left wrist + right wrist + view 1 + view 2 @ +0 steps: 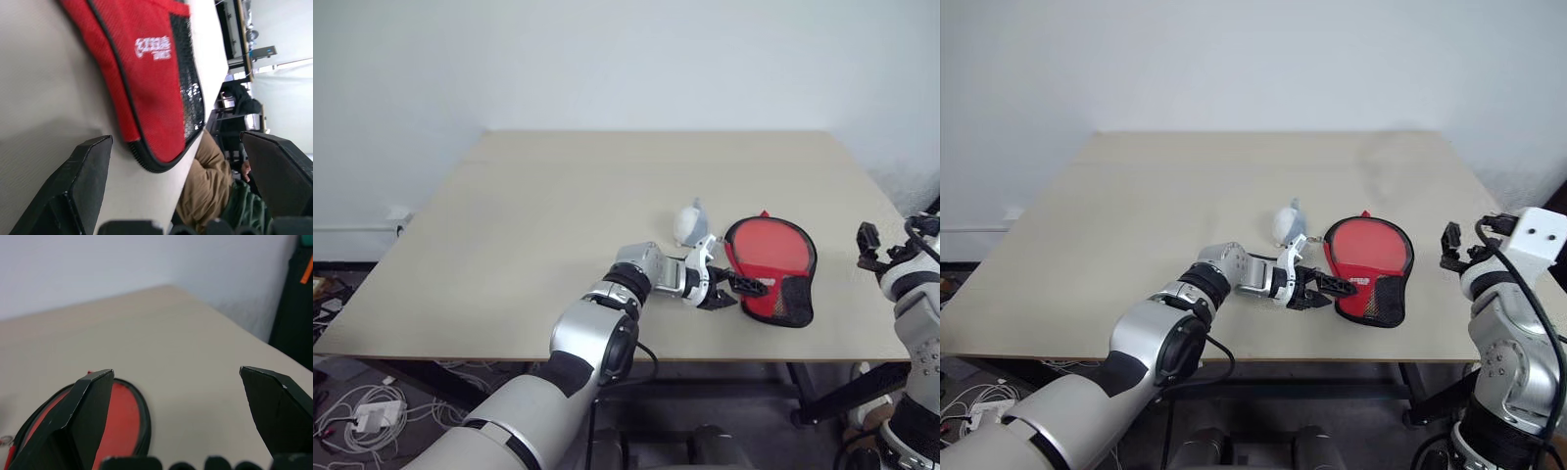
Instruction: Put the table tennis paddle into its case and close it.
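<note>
The red case (769,257) with a black zipper rim lies flat on the table's front right part, its black mesh end (795,299) toward the front edge. The paddle is hidden from view. My left gripper (739,294) is open and low over the table, right beside the case's left edge; in the left wrist view the case (146,83) lies just beyond the fingers (88,181). My right gripper (871,247) is open with nothing in it. It hangs in the air off the case's right side, and the case's round end (122,416) shows below it.
A small grey-white rounded lump (690,223) sits on the beige table (558,215) just left of the case. A person in brown clothing (205,186) is beyond the table edge in the left wrist view. Cables (362,411) lie on the floor at left.
</note>
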`<control>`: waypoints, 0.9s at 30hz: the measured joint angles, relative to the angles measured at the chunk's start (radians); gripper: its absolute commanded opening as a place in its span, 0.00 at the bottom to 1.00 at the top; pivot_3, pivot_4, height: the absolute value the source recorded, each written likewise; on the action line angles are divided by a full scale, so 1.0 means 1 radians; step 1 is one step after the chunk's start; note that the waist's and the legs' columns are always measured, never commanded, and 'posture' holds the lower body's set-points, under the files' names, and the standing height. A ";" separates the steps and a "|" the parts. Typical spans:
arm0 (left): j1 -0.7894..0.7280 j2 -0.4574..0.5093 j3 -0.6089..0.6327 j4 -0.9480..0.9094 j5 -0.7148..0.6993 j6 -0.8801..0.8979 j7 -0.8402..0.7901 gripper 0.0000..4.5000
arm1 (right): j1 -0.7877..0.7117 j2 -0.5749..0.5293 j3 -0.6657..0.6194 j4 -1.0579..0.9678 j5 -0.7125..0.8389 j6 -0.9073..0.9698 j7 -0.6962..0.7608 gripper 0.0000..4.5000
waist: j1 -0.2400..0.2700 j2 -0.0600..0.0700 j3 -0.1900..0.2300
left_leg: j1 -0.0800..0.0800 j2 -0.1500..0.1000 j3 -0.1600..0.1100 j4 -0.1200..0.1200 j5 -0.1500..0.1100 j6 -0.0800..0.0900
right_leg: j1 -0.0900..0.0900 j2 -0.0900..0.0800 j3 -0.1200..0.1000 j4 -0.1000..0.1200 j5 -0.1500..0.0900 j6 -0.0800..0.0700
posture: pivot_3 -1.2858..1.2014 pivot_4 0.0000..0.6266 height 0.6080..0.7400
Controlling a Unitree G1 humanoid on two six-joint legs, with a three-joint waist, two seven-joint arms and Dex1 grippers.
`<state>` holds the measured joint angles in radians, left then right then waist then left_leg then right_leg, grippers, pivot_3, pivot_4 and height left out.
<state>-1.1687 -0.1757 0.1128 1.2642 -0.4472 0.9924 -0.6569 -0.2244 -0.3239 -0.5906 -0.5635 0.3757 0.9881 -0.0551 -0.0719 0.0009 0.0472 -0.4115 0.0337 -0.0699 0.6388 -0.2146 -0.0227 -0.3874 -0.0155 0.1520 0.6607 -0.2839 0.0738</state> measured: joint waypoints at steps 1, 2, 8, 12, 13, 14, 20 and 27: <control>0.000 0.000 0.000 0.000 0.000 0.000 -0.001 1.00 | 0.005 0.000 -0.001 -0.003 0.000 0.003 -0.001 0.99 | 0.000 0.000 0.000 | 0.000 0.000 0.000 0.000 0.000 0.000 | 0.000 0.000 0.000 0.000 0.000 0.000 | 0.52 0.00 1.00; 0.000 0.000 -0.001 0.001 0.000 0.002 -0.005 1.00 | 0.010 0.000 -0.001 -0.005 0.000 0.006 -0.003 0.99 | 0.000 0.000 0.000 | 0.000 0.000 0.000 0.000 0.000 0.000 | 0.000 0.000 0.000 0.000 0.000 0.000 | 0.52 0.00 1.00; 0.003 0.000 -0.030 0.005 0.011 -0.029 -0.008 0.70 | 0.035 0.002 0.002 -0.016 -0.007 0.013 -0.017 1.00 | 0.000 0.000 0.000 | 0.000 0.000 0.000 0.000 0.000 0.000 | 0.000 0.000 0.000 0.000 0.000 0.000 | 0.52 0.00 1.00; 0.005 0.000 -0.032 0.011 0.018 -0.067 0.029 0.39 | 0.035 0.004 0.007 -0.018 -0.015 0.013 -0.026 1.00 | 0.000 0.000 0.000 | 0.000 0.000 0.000 0.000 0.000 0.000 | 0.000 0.000 0.000 0.000 0.000 0.000 | 0.52 0.00 1.00; 0.005 0.000 -0.031 0.013 0.018 -0.068 0.034 0.32 | 0.035 0.005 0.007 -0.018 -0.016 0.013 -0.030 1.00 | 0.000 0.000 0.000 | 0.000 0.000 0.000 0.000 0.000 0.000 | 0.000 0.000 0.000 0.000 0.000 0.000 | 0.52 0.00 1.00; 0.006 0.000 -0.031 0.016 0.018 -0.068 0.035 0.23 | 0.035 0.005 0.006 -0.018 -0.016 0.013 -0.033 1.00 | 0.000 0.000 0.000 | 0.000 0.000 0.000 0.000 0.000 0.000 | 0.000 0.000 0.000 0.000 0.000 0.000 | 0.52 0.00 1.00; 0.005 0.000 -0.024 0.022 0.008 -0.062 0.011 0.00 | 0.030 0.014 0.006 -0.011 -0.024 0.001 -0.039 1.00 | 0.000 0.000 0.000 | 0.000 0.000 0.000 0.000 0.000 0.000 | 0.000 0.000 0.000 0.000 0.000 0.000 | 0.52 0.00 1.00; 0.005 0.004 -0.082 0.000 0.048 -0.063 -0.135 0.00 | 0.011 0.017 0.058 0.031 -0.027 -0.017 -0.034 1.00 | -0.001 0.000 0.000 | 0.000 0.000 0.000 0.000 0.000 0.000 | -0.001 0.000 0.000 0.000 0.000 0.000 | 0.52 0.00 1.00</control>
<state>-1.1640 -0.1722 0.0308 1.2641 -0.3989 0.9299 -0.7916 -0.2136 -0.3065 -0.5322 -0.5329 0.3489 0.9708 -0.0892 -0.0731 0.0010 0.0471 -0.4116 0.0337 -0.0695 0.6384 -0.2146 -0.0227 -0.3881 -0.0155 0.1521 0.6607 -0.2840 0.0737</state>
